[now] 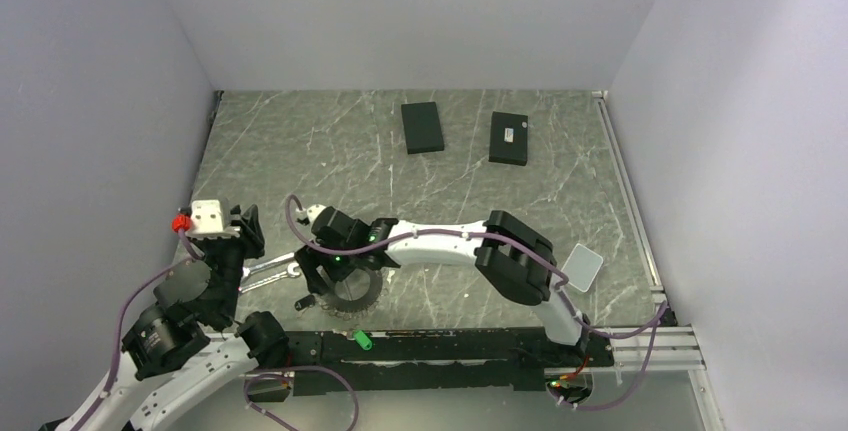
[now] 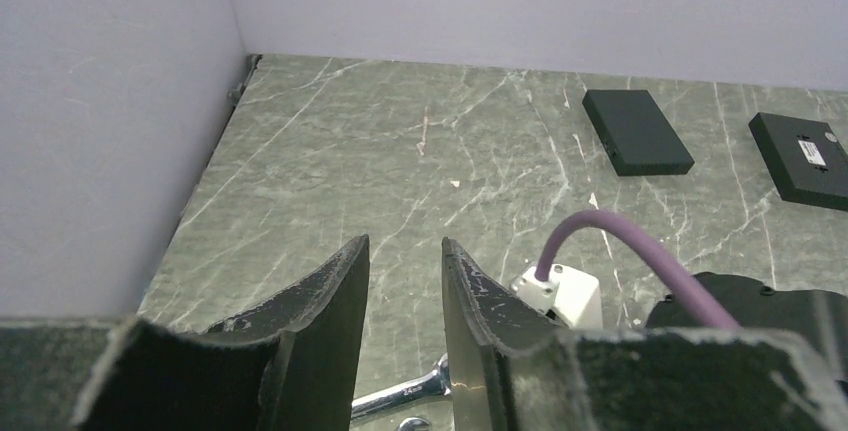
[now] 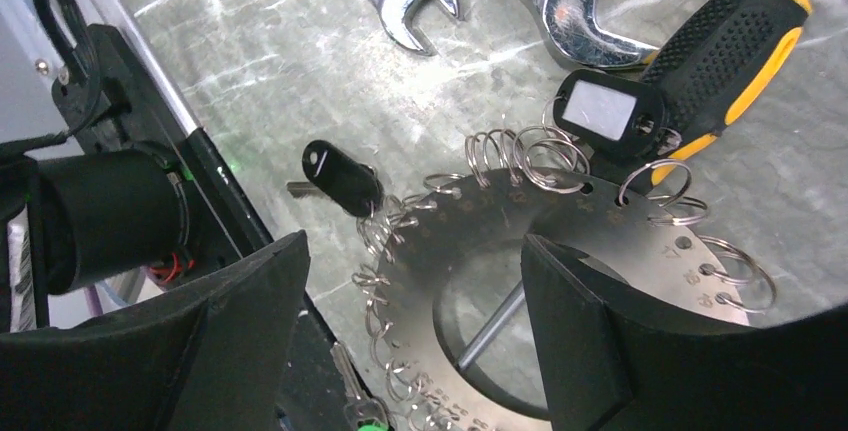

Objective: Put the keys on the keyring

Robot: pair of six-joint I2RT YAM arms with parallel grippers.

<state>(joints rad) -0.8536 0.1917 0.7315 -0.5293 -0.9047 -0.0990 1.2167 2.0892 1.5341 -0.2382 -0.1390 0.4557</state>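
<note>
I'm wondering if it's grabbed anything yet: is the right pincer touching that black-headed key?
Apart. The right wrist view shows the right pincer open, with bare tabletop between its nearer finger and the black-headed key.

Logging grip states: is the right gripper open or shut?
Open: the right gripper has its fingers wide apart above the keyring, clamping nothing.

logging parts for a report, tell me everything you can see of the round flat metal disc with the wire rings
The round flat grey metal disc lies over a screwdriver's shaft on the green marble tabletop near the front edge. It has a large central hole, engraved numbers and small rim holes carrying many silver wire split rings. One ring holds a black-headed key, another a black tag with a white label. The open right gripper straddles it from above; contact is unclear.
</note>
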